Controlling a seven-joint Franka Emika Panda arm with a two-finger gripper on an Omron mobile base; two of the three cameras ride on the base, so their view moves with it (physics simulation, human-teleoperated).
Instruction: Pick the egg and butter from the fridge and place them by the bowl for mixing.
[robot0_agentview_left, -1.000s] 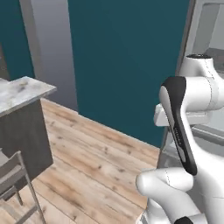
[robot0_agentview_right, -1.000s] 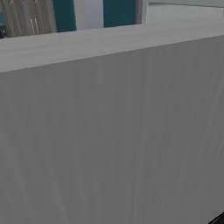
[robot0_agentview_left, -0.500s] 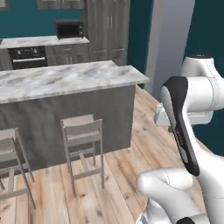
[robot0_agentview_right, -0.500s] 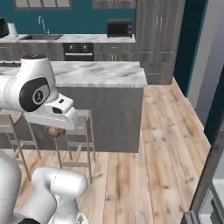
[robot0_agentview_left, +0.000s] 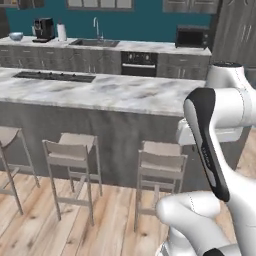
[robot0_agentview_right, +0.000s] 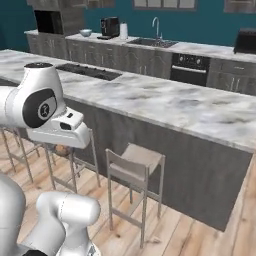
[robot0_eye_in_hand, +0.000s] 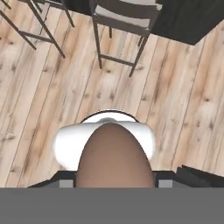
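I am looking along the hand and finding the egg (robot0_eye_in_hand: 114, 157) sitting in the gripper (robot0_eye_in_hand: 114, 181), brown and smooth, filling the lower middle of the hand view. Its long axis is running along the line of the fingers, with the narrower rounded end pointing away from the hand toward the wooden floor (robot0_eye_in_hand: 183, 100). The finger tips themselves are showing on either side of the egg, and the jaws are standing partly apart and clamping on its sides. In the right base view a small brown shape, likely the same egg (robot0_agentview_right: 62, 149), is showing just beneath the hand. A stool (robot0_eye_in_hand: 124, 17) is standing beyond it, beside the marble island counter (robot0_agentview_right: 165, 102). I am seeing the bowl (robot0_agentview_left: 16, 36) far off on the back counter.
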